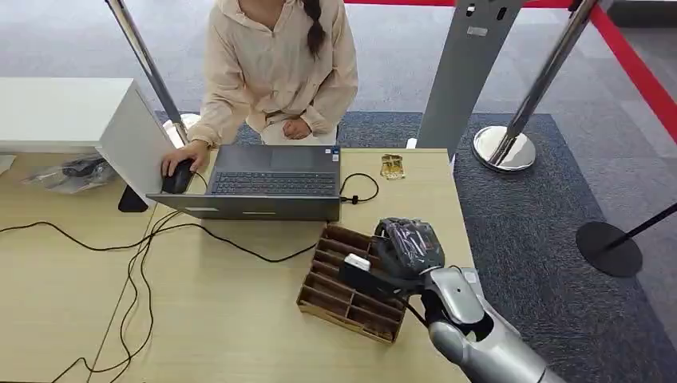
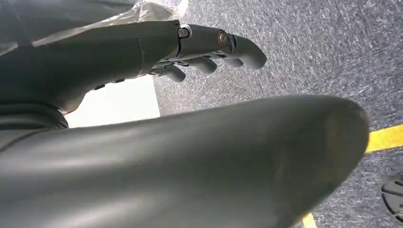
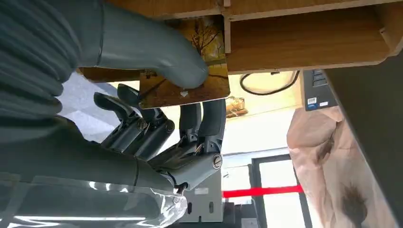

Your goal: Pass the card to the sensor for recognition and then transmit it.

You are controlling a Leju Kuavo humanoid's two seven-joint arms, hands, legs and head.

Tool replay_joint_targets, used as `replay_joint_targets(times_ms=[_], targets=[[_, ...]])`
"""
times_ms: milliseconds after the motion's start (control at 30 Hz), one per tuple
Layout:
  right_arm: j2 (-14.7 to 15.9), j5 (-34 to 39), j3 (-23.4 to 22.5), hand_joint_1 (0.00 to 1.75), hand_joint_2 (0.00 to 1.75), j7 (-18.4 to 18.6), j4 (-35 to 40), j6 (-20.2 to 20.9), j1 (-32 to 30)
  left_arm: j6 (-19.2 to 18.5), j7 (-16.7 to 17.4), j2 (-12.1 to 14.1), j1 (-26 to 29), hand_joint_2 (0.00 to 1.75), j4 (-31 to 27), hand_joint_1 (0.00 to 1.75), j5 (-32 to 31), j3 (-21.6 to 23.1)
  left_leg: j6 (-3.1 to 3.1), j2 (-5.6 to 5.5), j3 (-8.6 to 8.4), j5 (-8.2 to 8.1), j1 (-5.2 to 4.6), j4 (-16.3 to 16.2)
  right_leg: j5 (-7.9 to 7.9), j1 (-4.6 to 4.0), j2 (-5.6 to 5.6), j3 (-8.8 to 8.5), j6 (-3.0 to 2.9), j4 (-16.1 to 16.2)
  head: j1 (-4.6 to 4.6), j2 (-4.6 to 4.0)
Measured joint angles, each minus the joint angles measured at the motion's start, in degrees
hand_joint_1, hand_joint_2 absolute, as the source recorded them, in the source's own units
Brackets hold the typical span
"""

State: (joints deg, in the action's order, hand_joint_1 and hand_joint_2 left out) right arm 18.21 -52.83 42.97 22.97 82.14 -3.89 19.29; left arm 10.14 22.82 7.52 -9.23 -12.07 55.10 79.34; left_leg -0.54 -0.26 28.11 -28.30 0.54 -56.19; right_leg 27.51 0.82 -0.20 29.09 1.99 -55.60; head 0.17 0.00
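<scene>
A card (image 3: 214,71) printed with an autumn tree sticks out of a slot in the wooden slotted rack (image 3: 304,42). My right hand (image 3: 157,128) pinches it, thumb on the printed face and fingers behind. From the head view the right hand (image 1: 409,246) hovers over the right side of the rack (image 1: 335,291) and hides the card. A small yellowish object (image 1: 391,166) lies at the table's far edge beside the laptop; I cannot tell if it is the sensor. My left hand (image 2: 142,52) hangs over grey carpet, fingers apart and holding nothing.
A person (image 1: 275,72) sits behind an open laptop (image 1: 271,179), one hand on a mouse (image 1: 177,177). Black cables (image 1: 136,263) trail across the table's left half. A white cabinet (image 1: 72,112) stands far left. Stanchion bases (image 1: 501,148) stand on the carpet past the table's right edge.
</scene>
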Motion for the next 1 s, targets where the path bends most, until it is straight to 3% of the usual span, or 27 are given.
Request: replay_joint_targets(times_ms=[467,1000], targets=[[0.07,-1.95,-0.11,1.75,1.75,0.42,1.01,0.13,0.12,-0.02,-0.37,0.04,0.03,0.0,0.0,0.0,-0.35,0.0,0.0,0.0,0.01,0.0,0.0,0.0,0.0,0.0,0.0,0.01,0.0,0.0,0.0,-0.02],[0.72,-4.37,-0.5,1.75,1.75,2.3,11.08,5.66,6.11,-0.52,-0.44,0.13,0.11,0.0,0.02,0.0,-0.42,-0.04,0.0,0.0,0.02,0.0,0.0,0.0,0.0,0.0,0.0,0.03,0.0,-0.01,0.0,-0.02]])
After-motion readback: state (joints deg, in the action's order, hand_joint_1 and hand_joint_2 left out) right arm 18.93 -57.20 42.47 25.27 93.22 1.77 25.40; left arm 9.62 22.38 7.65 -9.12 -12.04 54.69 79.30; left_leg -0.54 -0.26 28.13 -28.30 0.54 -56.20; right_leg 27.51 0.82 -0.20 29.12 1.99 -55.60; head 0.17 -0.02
